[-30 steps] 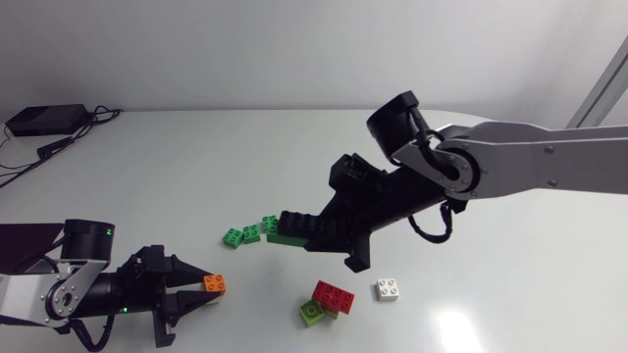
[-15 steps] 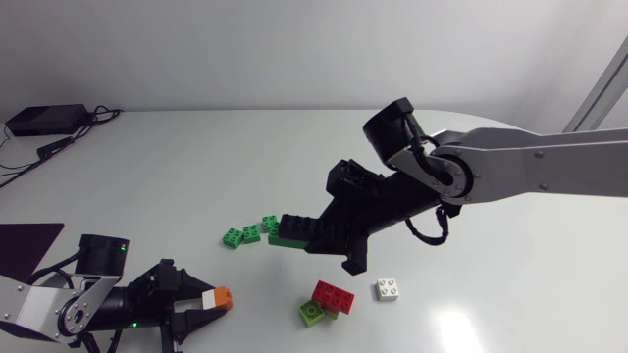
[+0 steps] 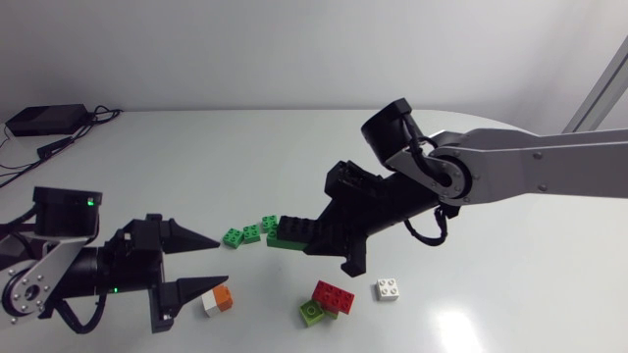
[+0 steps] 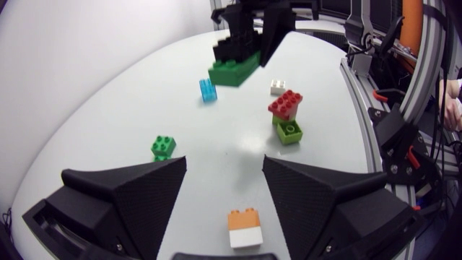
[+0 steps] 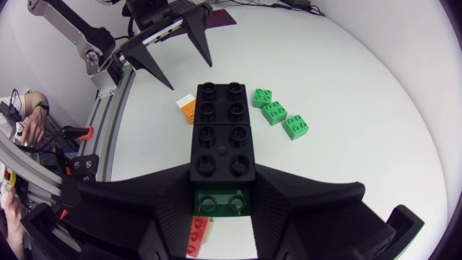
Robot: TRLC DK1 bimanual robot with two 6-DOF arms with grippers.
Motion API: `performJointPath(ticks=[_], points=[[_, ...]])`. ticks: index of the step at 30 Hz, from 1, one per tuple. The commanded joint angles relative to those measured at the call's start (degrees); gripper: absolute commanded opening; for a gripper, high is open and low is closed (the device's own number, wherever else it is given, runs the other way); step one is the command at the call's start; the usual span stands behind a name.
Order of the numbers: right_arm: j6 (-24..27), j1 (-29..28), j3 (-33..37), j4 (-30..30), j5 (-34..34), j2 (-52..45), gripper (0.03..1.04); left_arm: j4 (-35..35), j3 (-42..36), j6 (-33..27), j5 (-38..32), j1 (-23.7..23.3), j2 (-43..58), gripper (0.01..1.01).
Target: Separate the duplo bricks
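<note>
1. The left arm [image 3: 59, 279] is seen low at the near left corner of the table [image 3: 196, 157], its forearm laid almost level. The left jaws are spread wide and pointed toward the middle.
2. An orange-and-white brick [image 3: 218, 299] lies on the table below those jaws. The left wrist view shows it [image 4: 244, 228] touched by neither finger, while from overhead it appears just beside the nearer fingertip.
3. The right arm [image 3: 530, 167] is stretched in from the right edge past the middle, its wrist angled downward. The right jaws are pinching a black-and-green stack [image 3: 292, 233].
4. In the right wrist view the stack is revealed as black bricks [image 5: 220, 130] seated on a green brick [image 5: 220, 202], which is clamped from both sides. From overhead only a black top and a green edge are made out.
5. Three small green bricks [image 3: 252, 232] are lined up on the table just beside the stack's free end.
6. A red brick [image 3: 334, 293] is seen seated on a lime brick [image 3: 312, 312] nearer the front edge, with a white brick [image 3: 389, 289] close by.
</note>
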State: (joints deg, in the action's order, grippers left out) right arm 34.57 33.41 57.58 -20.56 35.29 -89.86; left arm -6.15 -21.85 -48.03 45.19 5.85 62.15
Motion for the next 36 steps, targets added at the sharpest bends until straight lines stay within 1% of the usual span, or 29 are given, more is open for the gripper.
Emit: performJointPath(ticks=[1,5,7,12,18,25,28,31,36], points=[[1.3,0.9,-1.2,0.4,-0.3,-1.3,0.21,-1.8,-3.9,2.7,-0.7,3.4,-0.6,0.805],[1.6,1.4,-1.3,0.2,-0.3,-1.2,0.21,-1.8,-7.3,4.8,-4.5,10.1,0.5,0.805],[1.7,1.7,-1.6,0.0,-0.3,-1.1,0.21,-1.8,-8.7,4.9,-5.6,12.3,1.9,0.805],[2.8,3.1,-2.2,-1.2,-0.4,-0.7,0.21,-2.8,-11.4,5.0,-5.5,13.9,4.5,0.805],[3.4,5.2,-2.1,-2.1,-0.6,-1.0,0.21,-5.0,-13.3,4.6,-4.8,14.5,5.1,0.805],[3.4,8.3,-1.9,-2.2,-2.1,-1.8,0.21,-12.0,-16.8,1.8,-1.6,14.4,6.6,0.797],[3.3,8.7,-1.9,-2.2,-2.1,-1.9,0.21,-14.0,-17.4,0.4,-1.2,14.5,7.7,0.756],[3.3,8.9,-2.0,-2.1,-2.4,-1.9,0.21,-14.8,-17.4,-0.3,-1.0,14.9,7.9,0.648],[3.1,9.2,-1.9,-1.9,-3.5,-1.9,0.21,-17.0,-17.6,-1.3,-0.6,15.8,7.8,0.646]])
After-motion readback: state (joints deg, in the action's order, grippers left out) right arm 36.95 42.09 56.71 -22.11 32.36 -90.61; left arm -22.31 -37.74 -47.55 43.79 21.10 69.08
